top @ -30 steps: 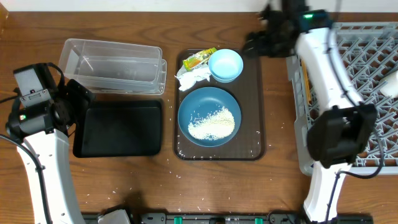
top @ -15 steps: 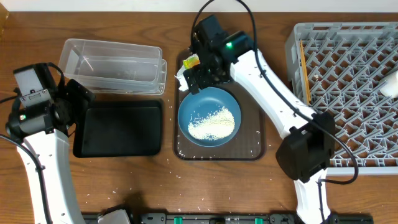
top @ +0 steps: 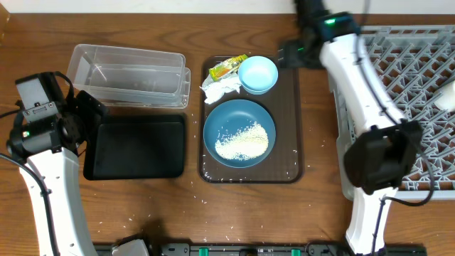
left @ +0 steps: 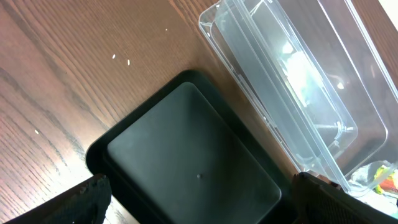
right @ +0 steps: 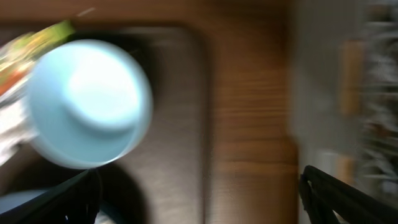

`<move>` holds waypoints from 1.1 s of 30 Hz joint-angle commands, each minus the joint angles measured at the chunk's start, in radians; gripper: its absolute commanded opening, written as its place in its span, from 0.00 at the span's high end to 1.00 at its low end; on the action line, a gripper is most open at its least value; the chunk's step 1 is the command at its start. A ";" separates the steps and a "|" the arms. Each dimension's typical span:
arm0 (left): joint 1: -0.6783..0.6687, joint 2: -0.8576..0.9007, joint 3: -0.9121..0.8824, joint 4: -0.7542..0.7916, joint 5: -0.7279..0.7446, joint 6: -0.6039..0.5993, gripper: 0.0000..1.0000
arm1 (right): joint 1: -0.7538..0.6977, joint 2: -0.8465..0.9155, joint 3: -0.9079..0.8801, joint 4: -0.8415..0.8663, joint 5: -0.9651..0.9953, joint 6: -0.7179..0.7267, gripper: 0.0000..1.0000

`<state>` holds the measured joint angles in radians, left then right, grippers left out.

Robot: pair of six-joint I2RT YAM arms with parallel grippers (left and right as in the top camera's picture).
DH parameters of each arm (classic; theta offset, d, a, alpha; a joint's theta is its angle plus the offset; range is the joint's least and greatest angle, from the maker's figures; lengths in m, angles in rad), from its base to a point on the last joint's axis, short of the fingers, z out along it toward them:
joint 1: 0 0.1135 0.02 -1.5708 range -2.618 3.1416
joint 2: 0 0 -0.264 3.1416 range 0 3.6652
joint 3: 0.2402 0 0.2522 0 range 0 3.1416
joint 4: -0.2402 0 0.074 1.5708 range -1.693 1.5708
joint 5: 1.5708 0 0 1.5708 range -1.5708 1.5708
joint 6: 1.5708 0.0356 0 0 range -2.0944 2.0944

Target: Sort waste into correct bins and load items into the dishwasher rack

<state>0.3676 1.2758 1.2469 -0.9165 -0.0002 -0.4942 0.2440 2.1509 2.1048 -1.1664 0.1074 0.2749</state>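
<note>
Wood table: right arm [top: 355, 71] has swung off the tray [top: 288, 121] toward the rack [top: 419, 78]; both jaws spread, empty.

A black tray [left: 193, 155] sits just beside a clear tub [left: 298, 81] on a wooden table [left: 56, 81] flecked with rice grains [left: 121, 60].

Rice [top: 243, 141] heaped on dark blue plate [top: 217, 122]; light blue bowl [top: 257, 74] upright just beyond.

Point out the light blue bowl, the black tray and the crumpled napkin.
light blue bowl [top: 258, 74], overhead view, inner floor.
black tray [left: 193, 165], left wrist view, bare floor.
crumpled napkin [top: 222, 88], overhead view, its middle.
</note>
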 commanded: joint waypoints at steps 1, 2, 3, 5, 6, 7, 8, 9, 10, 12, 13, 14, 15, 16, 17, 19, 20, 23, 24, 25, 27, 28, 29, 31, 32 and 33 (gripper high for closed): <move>0.003 0.004 0.021 -0.003 -0.008 -0.001 0.05 | -0.080 -0.049 0.025 -0.004 0.026 0.017 0.01; 0.003 0.004 0.021 -0.003 -0.008 -0.001 0.05 | -0.103 -0.048 0.025 -0.004 0.010 0.017 0.01; 0.003 0.004 0.021 -0.003 -0.008 -0.001 0.05 | -0.126 -0.045 0.025 -0.004 -0.005 0.017 0.01; 0.003 0.004 0.021 -0.003 -0.008 -0.001 0.05 | -0.164 -0.045 0.025 -0.004 -0.011 0.017 0.01; 0.003 0.004 0.021 -0.003 -0.008 -0.001 0.05 | -0.176 -0.045 0.025 -0.004 -0.010 0.017 0.01; 0.003 0.004 0.021 -0.003 -0.008 -0.001 0.05 | -0.190 -0.045 0.025 -0.004 -0.010 0.016 0.01; 0.003 0.004 0.021 -0.003 -0.008 -0.001 0.05 | -0.201 -0.045 0.025 -0.005 -0.005 0.016 0.01; 0.003 0.004 0.021 -0.003 -0.008 -0.001 0.05 | -0.212 -0.045 0.025 -0.004 0.002 0.016 0.01; 0.003 0.004 0.021 -0.003 -0.008 -0.001 0.04 | -0.222 -0.045 0.025 -0.004 0.001 0.016 0.01; 0.003 0.004 0.021 -0.003 -0.008 -0.001 0.05 | -0.240 -0.045 0.025 -0.004 0.001 0.016 0.01; 0.003 0.004 0.021 -0.003 -0.008 -0.001 0.05 | -0.247 -0.045 0.025 -0.004 0.001 0.016 0.01; 0.003 0.004 0.021 -0.003 -0.008 -0.001 0.05 | -0.253 -0.045 0.025 -0.004 0.001 0.016 0.01; 0.003 0.004 0.021 -0.003 -0.008 -0.001 0.05 | -0.256 -0.045 0.025 -0.004 0.001 0.016 0.01; 0.003 0.004 0.021 -0.003 -0.008 -0.001 0.05 | -0.258 -0.045 0.025 -0.004 0.001 0.016 0.01; 0.003 0.004 0.021 -0.003 -0.008 -0.001 0.05 | -0.259 -0.045 0.025 -0.004 0.001 0.016 0.01; 0.003 0.004 0.021 -0.003 -0.008 -0.001 0.05 | -0.259 -0.045 0.025 -0.004 0.001 0.016 0.01; 0.003 0.004 0.021 -0.003 -0.008 -0.001 0.05 | -0.258 -0.045 0.025 -0.004 0.001 0.016 0.01; 0.003 0.004 0.021 -0.008 0.014 -0.001 0.05 | -0.257 -0.045 0.025 -0.004 0.001 0.016 0.01; 0.003 0.004 0.021 -0.027 0.049 -0.002 0.05 | -0.257 -0.045 0.025 -0.004 0.001 0.016 0.01; 0.003 0.004 0.021 -0.047 0.117 -0.011 0.05 | -0.257 -0.045 0.025 -0.004 0.001 0.016 0.01; 0.003 0.004 0.020 -0.071 0.285 -0.043 0.05 | -0.257 -0.045 0.025 -0.004 0.001 0.016 0.01; -0.002 0.004 0.018 -0.074 0.384 -0.043 0.05 | -0.257 -0.045 0.025 -0.004 0.001 0.016 0.01; -0.012 0.004 0.014 -0.074 0.467 -0.038 0.04 | -0.257 -0.045 0.025 -0.004 0.001 0.016 0.01; -0.041 0.004 0.012 -0.073 0.559 -0.038 0.05 | -0.257 -0.045 0.025 -0.004 0.001 0.016 0.01; -0.066 0.004 0.012 -0.072 0.588 -0.032 0.04 | -0.257 -0.045 0.025 -0.004 0.001 0.016 0.01; -0.092 0.004 0.012 -0.066 0.605 -0.019 0.05 | -0.257 -0.045 0.025 -0.004 0.001 0.016 0.01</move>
<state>0.3267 1.2758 1.2469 -0.9859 0.3943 -0.5228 -0.0120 2.1399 2.1086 -1.1675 0.1055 0.2787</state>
